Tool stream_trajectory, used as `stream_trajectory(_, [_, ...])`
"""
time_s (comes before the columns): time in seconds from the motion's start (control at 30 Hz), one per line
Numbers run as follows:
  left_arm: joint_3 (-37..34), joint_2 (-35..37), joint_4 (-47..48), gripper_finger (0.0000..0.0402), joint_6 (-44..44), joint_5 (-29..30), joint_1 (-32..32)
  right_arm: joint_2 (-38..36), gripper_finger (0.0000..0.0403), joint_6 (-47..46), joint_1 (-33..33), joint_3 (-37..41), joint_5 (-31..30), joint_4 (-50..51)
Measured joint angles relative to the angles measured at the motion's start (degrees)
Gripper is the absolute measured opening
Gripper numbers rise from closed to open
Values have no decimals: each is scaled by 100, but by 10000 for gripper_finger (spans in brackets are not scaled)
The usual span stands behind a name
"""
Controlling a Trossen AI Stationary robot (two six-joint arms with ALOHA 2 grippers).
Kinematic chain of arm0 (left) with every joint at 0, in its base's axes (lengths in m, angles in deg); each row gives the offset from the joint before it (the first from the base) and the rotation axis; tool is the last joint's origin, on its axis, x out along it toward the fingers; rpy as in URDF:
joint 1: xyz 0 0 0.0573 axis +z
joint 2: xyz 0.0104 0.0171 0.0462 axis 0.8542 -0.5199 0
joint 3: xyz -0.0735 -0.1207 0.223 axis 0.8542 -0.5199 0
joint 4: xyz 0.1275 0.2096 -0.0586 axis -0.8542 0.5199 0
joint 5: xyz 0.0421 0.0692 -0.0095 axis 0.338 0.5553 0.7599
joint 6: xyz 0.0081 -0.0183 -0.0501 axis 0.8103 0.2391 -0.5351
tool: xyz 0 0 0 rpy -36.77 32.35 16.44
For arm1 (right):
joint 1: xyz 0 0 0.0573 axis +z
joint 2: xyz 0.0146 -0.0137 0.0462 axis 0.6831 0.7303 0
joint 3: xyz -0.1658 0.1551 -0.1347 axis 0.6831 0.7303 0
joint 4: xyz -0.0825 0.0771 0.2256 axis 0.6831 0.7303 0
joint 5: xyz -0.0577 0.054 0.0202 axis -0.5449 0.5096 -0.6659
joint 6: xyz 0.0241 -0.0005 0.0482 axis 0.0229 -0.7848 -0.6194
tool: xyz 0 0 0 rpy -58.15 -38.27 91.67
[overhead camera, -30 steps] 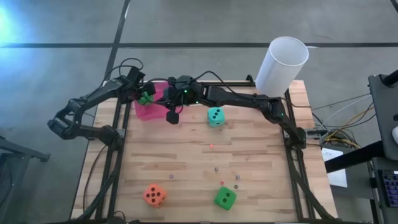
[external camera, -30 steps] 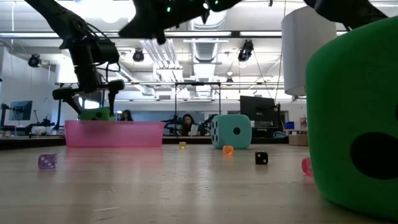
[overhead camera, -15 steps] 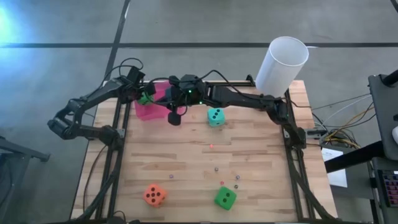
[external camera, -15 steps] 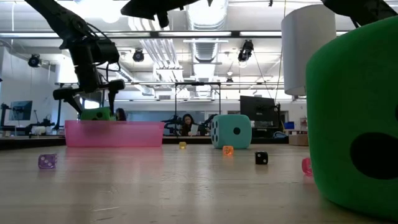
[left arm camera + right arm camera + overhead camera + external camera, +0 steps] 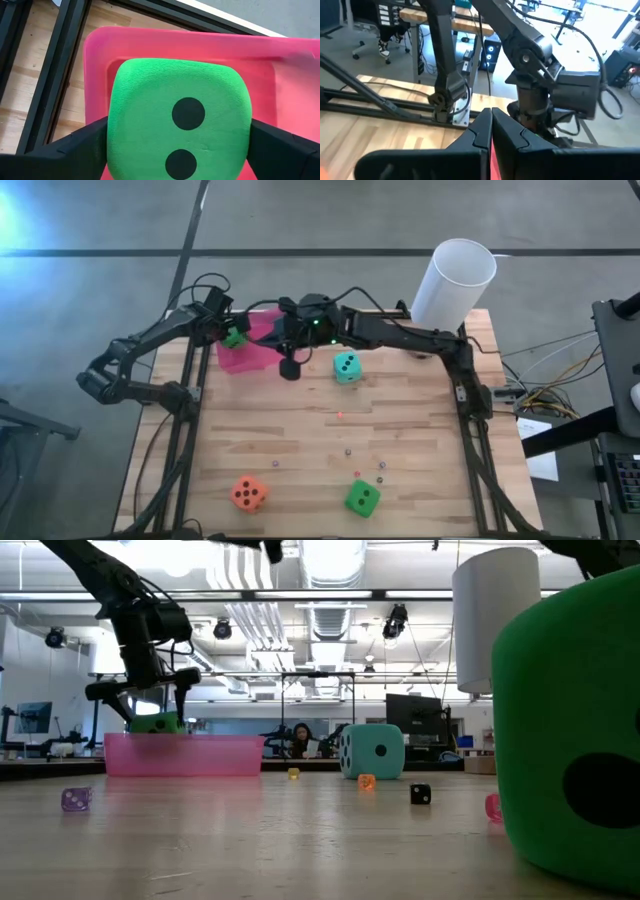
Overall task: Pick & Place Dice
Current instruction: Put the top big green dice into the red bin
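A bright green die (image 5: 180, 115) sits in the pink bin (image 5: 242, 358) at the table's far left, its top showing above the bin's rim (image 5: 155, 723). My left gripper (image 5: 178, 134) points down over it, open, with one finger on either side of the die. My right gripper (image 5: 291, 368) hangs shut and holding nothing, high above the table just right of the bin. A teal die (image 5: 347, 367) rests on the boards at far centre. An orange die (image 5: 248, 494) and a second green die (image 5: 362, 498) lie near the front edge. My left gripper's fingers (image 5: 85, 145) stand right beside two opposite sides of the green die, coming from above. I cannot tell whether they touch it. The die's walls show no dent.
A tall white cylinder (image 5: 453, 285) stands at the far right corner. Several tiny dice (image 5: 348, 450) are scattered on the boards between the teal die and the front dice. The black frame rails (image 5: 180, 430) run along both side edges.
My right gripper has risen and drifted toward the table's right edge, away from the pink bin, staying shut; in the low view it has almost left the picture's top. My left gripper and the green die have kept still.
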Motion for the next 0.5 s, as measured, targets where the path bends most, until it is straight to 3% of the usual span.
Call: stream_trajectory(0.5, [0, -2, -9, 392, -2, 0, 0, -1515, 8, 105, 15, 429, 24, 1465])
